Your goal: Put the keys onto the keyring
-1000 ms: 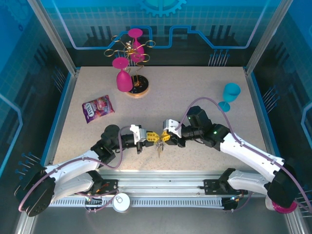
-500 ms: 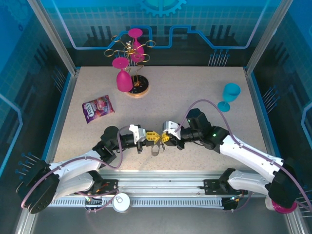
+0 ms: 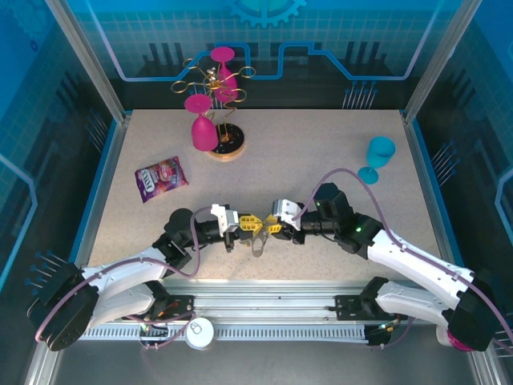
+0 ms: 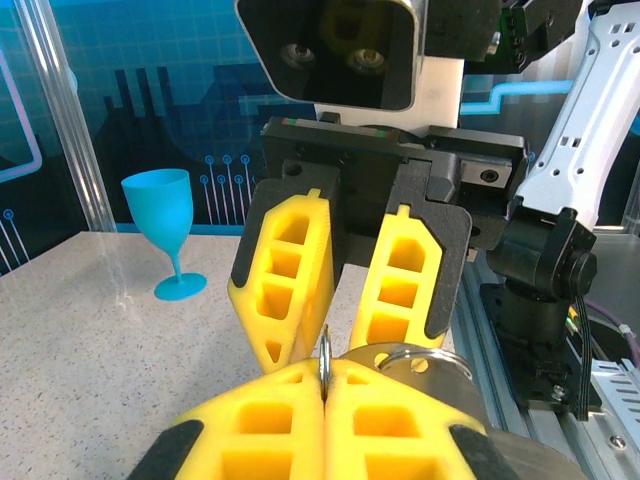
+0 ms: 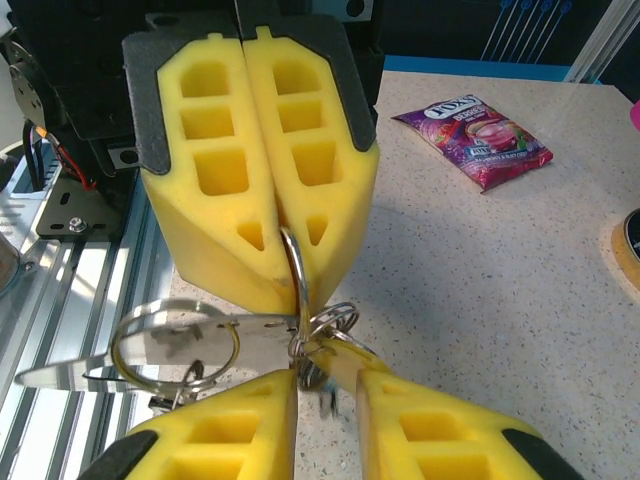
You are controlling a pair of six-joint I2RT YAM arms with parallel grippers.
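Note:
My two grippers meet tip to tip near the table's front edge. The left gripper (image 3: 250, 224) (image 4: 325, 388) is shut on a thin silver keyring (image 4: 325, 352) (image 5: 298, 268) that stands edge-up between its yellow pads. The right gripper (image 3: 270, 228) (image 5: 328, 378) faces it with a gap between its fingers. In that gap sit small wire rings (image 5: 335, 322) and a key with a yellow-orange head (image 5: 352, 358). A flat silver key on a larger ring (image 5: 178, 345) (image 4: 425, 362) hangs beside them. The bunch (image 3: 257, 245) dangles below the fingers.
A gold wire rack (image 3: 215, 79) with pink glasses and a pink goblet (image 3: 200, 124) stand at the back left. A candy bag (image 3: 161, 176) lies at the left, a blue goblet (image 3: 378, 156) at the right. The metal rail (image 3: 264, 309) runs just in front.
The joined grippers have stayed in place and the right arm's elbow has swung right. The hanging bunch has shifted a little left under the fingers.

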